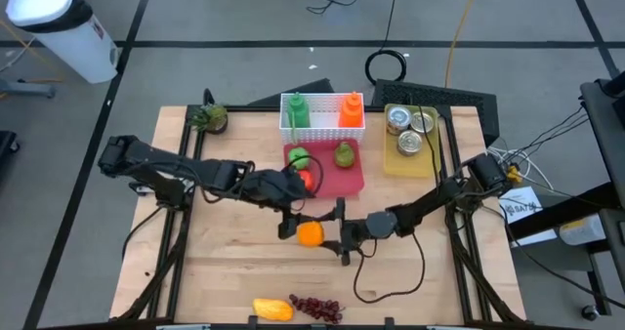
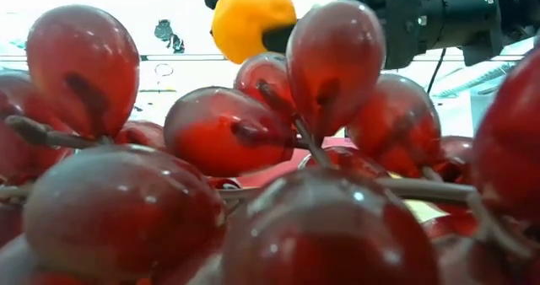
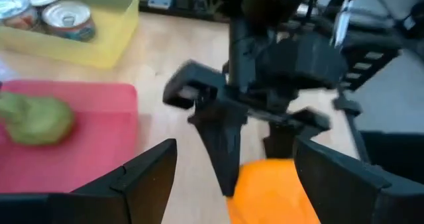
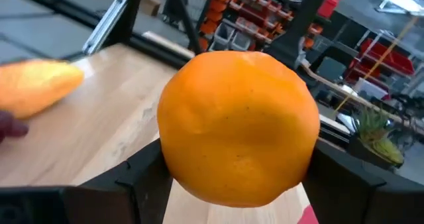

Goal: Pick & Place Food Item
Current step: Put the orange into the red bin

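Orange: one round orange fruit (image 1: pixel 310 234), held above the bare wooden table (image 1: pixel 234 271) near its middle, in front of the red mat.
My right gripper (image 1: pixel 339 233): fingers closed on the orange, one on each side of it; my wrist view shows it filling the gap between them.
My left gripper (image 1: pixel 290 223): just beside the orange on the other side, fingers spread wide, holding nothing; the orange sits low between their tips in my left wrist view.
Red rectangular mat (image 1: pixel 347 177): one, carrying one green pear-shaped fruit (image 1: pixel 344 155), one green round fruit (image 1: pixel 298 157) and one red item partly hidden by my left arm.
White slotted basket (image 1: pixel 322 130): one, with one green bottle (image 1: pixel 298 110) and one orange bottle (image 1: pixel 351 109).
Yellow tray (image 1: pixel 395 158): one, holding three silver tins (image 1: pixel 409 143).
Front edge: one bunch of dark red grapes (image 1: pixel 316 308) just beside one yellow-orange oblong fruit (image 1: pixel 272 309).
Writing: none I can read.
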### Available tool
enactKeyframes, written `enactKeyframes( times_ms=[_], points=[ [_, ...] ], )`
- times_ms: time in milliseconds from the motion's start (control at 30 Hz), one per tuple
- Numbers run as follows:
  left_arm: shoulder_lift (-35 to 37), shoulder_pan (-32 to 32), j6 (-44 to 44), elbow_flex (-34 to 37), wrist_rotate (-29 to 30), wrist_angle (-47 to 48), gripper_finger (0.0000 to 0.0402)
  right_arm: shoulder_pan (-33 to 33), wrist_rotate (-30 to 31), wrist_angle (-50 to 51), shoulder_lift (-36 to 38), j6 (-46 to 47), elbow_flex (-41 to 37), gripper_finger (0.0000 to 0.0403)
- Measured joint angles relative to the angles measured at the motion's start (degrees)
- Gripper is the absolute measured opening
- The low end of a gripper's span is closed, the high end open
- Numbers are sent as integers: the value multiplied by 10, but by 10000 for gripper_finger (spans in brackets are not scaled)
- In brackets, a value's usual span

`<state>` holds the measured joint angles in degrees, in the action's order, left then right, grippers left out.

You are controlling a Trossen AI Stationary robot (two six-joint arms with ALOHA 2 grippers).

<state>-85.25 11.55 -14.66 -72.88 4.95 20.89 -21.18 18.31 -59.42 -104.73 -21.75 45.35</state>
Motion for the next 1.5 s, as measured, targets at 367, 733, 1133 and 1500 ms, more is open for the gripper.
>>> enactKeyframes(
  times_ms=[367, 733, 1133, 1500],
  points=[
    [9, 7, 108, 75, 86, -206, 305, 46, 9, -169, 73, 164, -162, 269],
    [-55, -18, 131, 212, 44, -690, 306, 71, -29, -303, 105, 257, -226, 269],
    [-87, -23, 138, 196, -134, -692, 306, 72, -197, -303, 105, 375, -162, 269],
    [-80, 3, 338, 195, -114, -667, 305, 77, -259, -302, 104, 458, -125, 269]
  ],
)
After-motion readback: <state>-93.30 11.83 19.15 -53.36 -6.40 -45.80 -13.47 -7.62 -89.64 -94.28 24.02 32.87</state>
